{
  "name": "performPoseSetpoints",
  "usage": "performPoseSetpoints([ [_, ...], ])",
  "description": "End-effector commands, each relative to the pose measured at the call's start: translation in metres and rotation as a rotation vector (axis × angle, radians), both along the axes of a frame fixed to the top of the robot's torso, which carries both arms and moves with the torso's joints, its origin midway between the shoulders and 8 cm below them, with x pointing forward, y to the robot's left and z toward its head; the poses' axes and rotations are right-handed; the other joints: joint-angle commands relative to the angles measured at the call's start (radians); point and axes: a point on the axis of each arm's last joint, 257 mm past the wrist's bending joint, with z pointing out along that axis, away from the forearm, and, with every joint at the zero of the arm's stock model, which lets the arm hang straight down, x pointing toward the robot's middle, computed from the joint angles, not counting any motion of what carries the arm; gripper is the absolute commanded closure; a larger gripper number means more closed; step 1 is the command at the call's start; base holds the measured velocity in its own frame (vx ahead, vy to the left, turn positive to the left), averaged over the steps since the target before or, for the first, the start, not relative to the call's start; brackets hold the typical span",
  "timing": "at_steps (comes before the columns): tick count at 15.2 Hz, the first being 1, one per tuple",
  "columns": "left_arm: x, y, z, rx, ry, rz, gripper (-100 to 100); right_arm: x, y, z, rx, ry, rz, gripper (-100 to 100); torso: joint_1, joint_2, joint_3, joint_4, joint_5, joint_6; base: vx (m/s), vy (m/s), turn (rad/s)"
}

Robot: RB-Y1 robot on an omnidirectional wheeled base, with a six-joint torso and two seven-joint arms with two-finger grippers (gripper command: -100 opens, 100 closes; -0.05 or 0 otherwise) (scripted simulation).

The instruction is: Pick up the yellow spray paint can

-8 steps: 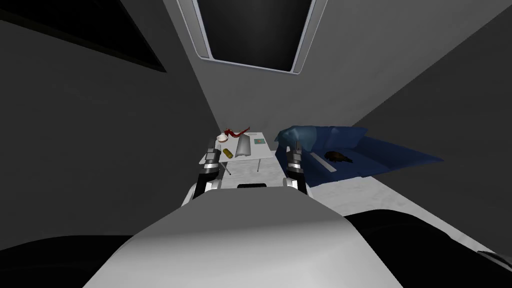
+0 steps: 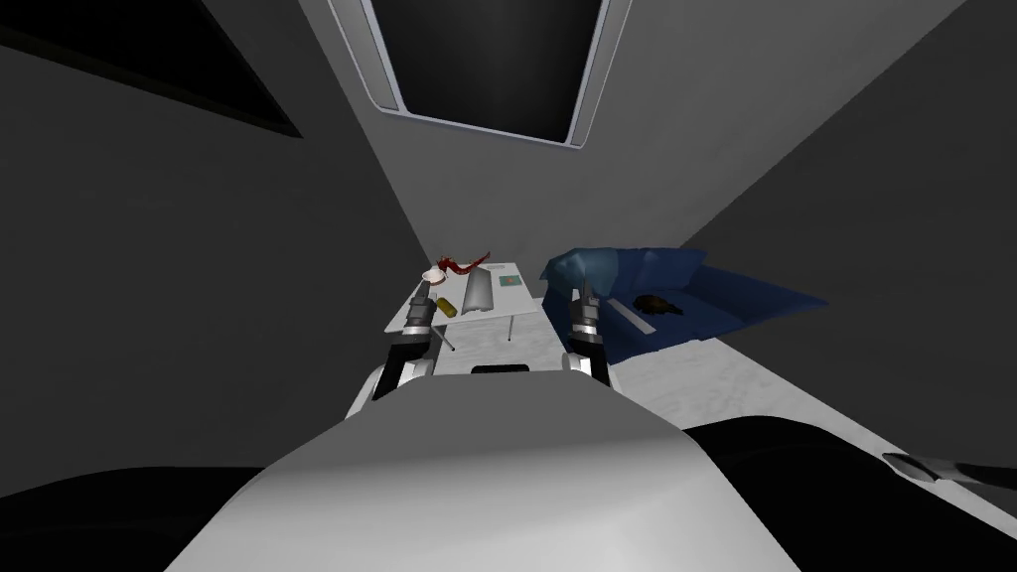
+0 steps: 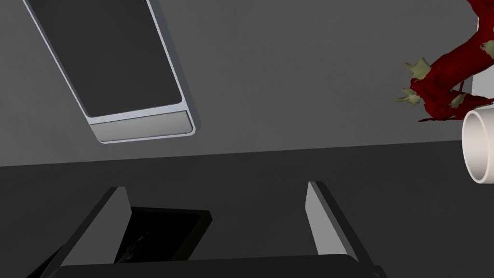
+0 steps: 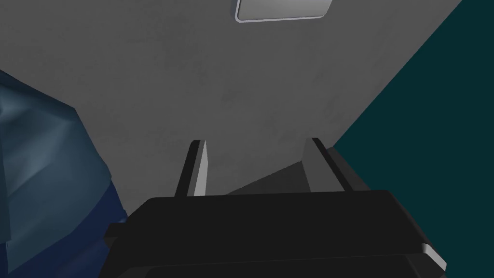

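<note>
Our view has shifted with our own turn. The yellow spray can (image 2: 447, 306) lies flat on the white surface (image 2: 511, 303), just right of our left claw (image 2: 425, 289); the right claw (image 2: 584, 291) is farther. Both gape empty.

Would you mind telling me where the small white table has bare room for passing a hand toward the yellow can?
Bare: the near strip of the table, in front of the yellow can and the grey curved piece; also the patch nearer than the green card. Crowded: the far left corner, with the white cup and red branch.
</note>
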Motion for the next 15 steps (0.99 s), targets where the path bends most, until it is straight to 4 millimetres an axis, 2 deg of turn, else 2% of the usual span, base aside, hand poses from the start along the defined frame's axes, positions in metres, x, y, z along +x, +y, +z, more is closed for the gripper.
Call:
performPoseSetpoints([
  [1, 0.005, 0.01, -0.014, 0.002, 0.055, 0.017, -100, 0.0, 0.0, 0.0, 0.0, 0.0, 0.0, 0, 0.0, 0.0, 0.0, 0.0, 0.0, 0.0, 0.013, -0.011, -0.094],
  [2, 0.006, 0.011, -0.015, 0.002, 0.059, 0.017, -100, 0.0, 0.0, 0.0, 0.0, 0.0, 0.0, 0, 0.0, 0.0, 0.0, 0.0, 0.0, 0.0, 0.012, -0.01, -0.074],
  [4, 0.009, 0.026, -0.034, 0.002, 0.13, 0.044, -100, 0.0, 0.0, 0.0, 0.0, 0.0, 0.0, 0, 0.0, 0.0, 0.0, 0.0, 0.0, 0.0, 0.016, -0.014, -0.155],
  [8, 0.01, 0.045, -0.057, -0.003, 0.218, 0.079, -100, 0.0, 0.0, 0.0, 0.0, 0.0, 0.0, 0, 0.0, 0.0, 0.0, 0.0, 0.0, 0.0, 0.018, -0.014, -0.12],
  [10, 0.011, 0.046, -0.061, -0.006, 0.235, 0.083, -100, 0.0, 0.0, 0.0, 0.0, 0.0, 0.0, 0, 0.0, 0.0, 0.0, 0.0, 0.0, 0.0, 0.011, -0.011, -0.065],
  [11, 0.011, 0.056, -0.071, -0.009, 0.27, 0.1, -100, 0.0, 0.0, 0.0, 0.0, 0.0, 0.0, 0, 0.0, 0.0, 0.0, 0.0, 0.0, 0.0, 0.013, -0.012, -0.104],
  [13, 0.011, 0.057, -0.074, -0.011, 0.284, 0.103, -100, 0.0, 0.0, 0.0, 0.0, 0.0, 0.0, 0, 0.0, 0.0, 0.0, 0.0, 0.0, 0.0, 0.011, -0.008, -0.071],
  [14, 0.01, 0.067, -0.084, -0.015, 0.321, 0.122, -100, 0.0, 0.0, 0.0, 0.0, 0.0, 0.0, 0, 0.0, 0.0, 0.0, 0.0, 0.0, 0.0, 0.012, -0.009, -0.107],
  [15, 0.01, 0.068, -0.088, -0.017, 0.334, 0.125, -100, 0.0, 0.0, 0.0, 0.0, 0.0, 0.0, 0, 0.0, 0.0, 0.0, 0.0, 0.0, 0.0, 0.015, -0.009, -0.112],
])
